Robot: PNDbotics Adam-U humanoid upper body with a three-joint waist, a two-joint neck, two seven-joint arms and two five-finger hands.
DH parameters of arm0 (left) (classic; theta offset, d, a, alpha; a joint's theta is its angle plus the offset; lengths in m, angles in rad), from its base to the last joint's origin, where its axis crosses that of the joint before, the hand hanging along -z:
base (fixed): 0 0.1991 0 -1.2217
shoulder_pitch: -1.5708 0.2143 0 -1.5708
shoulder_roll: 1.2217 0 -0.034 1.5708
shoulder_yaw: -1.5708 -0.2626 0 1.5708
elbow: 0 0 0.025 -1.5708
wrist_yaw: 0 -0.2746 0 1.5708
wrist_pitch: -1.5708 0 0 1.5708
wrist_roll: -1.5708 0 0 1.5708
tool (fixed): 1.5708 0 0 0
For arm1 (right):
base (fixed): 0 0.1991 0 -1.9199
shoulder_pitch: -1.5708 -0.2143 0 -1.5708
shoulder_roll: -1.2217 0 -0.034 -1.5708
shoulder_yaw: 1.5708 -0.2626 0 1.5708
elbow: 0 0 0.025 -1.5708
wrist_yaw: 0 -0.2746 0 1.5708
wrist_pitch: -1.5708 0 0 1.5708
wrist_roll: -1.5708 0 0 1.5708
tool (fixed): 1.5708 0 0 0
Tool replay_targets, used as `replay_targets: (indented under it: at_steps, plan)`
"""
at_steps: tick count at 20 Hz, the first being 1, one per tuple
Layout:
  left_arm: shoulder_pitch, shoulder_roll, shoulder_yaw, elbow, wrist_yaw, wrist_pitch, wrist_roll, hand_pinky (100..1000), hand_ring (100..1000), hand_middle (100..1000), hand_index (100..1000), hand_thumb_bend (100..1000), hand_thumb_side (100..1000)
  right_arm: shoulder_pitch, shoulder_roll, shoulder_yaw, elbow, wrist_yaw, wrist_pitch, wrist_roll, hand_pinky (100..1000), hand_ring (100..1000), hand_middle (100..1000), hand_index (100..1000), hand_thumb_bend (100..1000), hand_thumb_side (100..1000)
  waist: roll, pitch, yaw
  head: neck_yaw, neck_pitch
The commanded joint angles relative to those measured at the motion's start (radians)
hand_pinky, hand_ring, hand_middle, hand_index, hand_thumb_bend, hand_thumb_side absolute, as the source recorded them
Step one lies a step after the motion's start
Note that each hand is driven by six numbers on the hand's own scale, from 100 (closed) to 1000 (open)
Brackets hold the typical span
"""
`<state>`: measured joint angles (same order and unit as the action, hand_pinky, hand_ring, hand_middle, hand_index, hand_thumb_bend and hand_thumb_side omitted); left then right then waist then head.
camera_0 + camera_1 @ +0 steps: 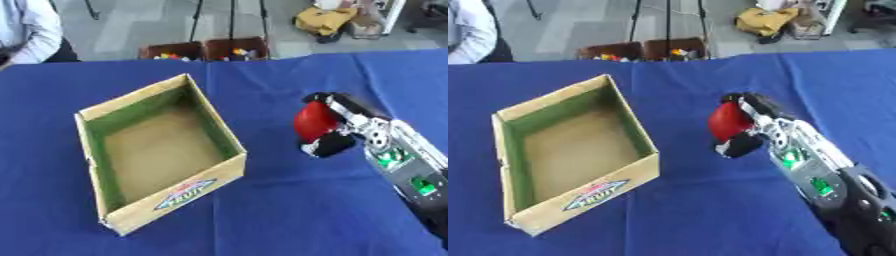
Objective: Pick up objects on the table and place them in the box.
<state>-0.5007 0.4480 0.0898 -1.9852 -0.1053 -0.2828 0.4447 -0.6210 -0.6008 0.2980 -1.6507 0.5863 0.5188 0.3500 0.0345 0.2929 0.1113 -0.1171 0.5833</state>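
Observation:
A red rounded object (pixel 311 121) is held in my right hand (pixel 337 125), whose fingers and thumb curl round it just above the blue table, right of centre. The open cardboard box (pixel 86 116) with green inner walls lies left of the hand, about a hand's width away; its brown floor shows nothing inside. My right arm (pixel 404 160) comes in from the lower right. My left hand shows in neither view.
The blue cloth (pixel 289 210) covers the whole table. Beyond the far edge stand two brown crates (pixel 206 50) holding small coloured items, and a yellow bag (pixel 324 19) lies on the floor. A seated person's sleeve (pixel 31 32) shows at the top left.

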Motion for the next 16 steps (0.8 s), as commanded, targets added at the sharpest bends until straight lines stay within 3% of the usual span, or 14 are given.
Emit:
replay_targets:
  at_steps: [1, 9, 16]
  plan:
    - [-0.007, 0.018, 0.004, -0.015, 0.005, 0.0, 0.004, 682, 900, 853, 899, 100, 1000, -0.042, -0.043, -0.015, -0.063, 0.007, -0.002, -0.006, 592, 598, 730, 894, 100, 100, -0.011, -0.009, 0.001, 0.0, -0.008]
    - [-0.004, 0.022, 0.001, -0.015, 0.007, 0.0, 0.0, 683, 900, 854, 899, 100, 1000, -0.215, -0.039, 0.003, -0.161, 0.04, -0.016, 0.053, 581, 594, 723, 885, 100, 100, -0.017, -0.019, 0.009, -0.01, 0.002]
    - [-0.007, 0.022, -0.006, -0.015, 0.012, -0.001, -0.009, 684, 900, 854, 899, 100, 1000, -0.384, 0.059, 0.035, -0.128, 0.068, -0.027, 0.092, 573, 591, 722, 879, 100, 100, -0.023, -0.029, 0.03, -0.034, 0.012]
